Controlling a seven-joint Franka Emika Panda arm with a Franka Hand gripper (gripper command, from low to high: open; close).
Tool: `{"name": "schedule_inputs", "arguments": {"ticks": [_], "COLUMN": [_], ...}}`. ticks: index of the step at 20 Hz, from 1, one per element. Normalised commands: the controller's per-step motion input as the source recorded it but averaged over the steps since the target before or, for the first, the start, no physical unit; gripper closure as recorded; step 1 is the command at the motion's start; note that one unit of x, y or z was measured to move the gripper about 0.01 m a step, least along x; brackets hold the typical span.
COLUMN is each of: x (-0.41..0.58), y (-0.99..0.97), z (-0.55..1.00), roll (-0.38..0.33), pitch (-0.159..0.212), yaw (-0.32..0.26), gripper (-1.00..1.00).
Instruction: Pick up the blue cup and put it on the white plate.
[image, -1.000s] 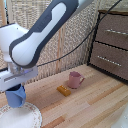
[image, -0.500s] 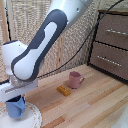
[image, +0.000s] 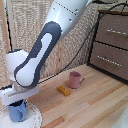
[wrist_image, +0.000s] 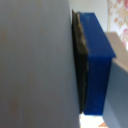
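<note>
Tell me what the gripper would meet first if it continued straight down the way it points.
The gripper is at the blue cup, so probably the white plate just beneath, though depth is unclear.

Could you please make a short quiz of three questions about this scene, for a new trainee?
1. True or false: the blue cup is over the white plate.
2. What lies between the pink mug and the plate in the exterior view?
A. a small orange-brown block
B. a spoon
C. a green bowl
3. Fill in: the drawers stand at the exterior view's ____ side.

Key
1. True. The gripper has the cup at the plate; whether it touches the plate cannot be seen.
2. A, the small orange-brown block.
3. Right.
</note>
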Motion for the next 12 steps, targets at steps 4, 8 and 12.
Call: {"name": "schedule_inputs", "arguments": {"ticks": [4, 8, 12], "x": [0.0, 0.0, 0.035], "y": [-0.14, -0.13, -0.03], "z": [0.65, 0.9, 0.81], "roll": [0.008, 0.001, -0.006], "pitch": [0.023, 0.035, 0.006], "yaw": [0.054, 0.014, 0.013], "gripper": [-1.0, -1.0, -1.0]}}
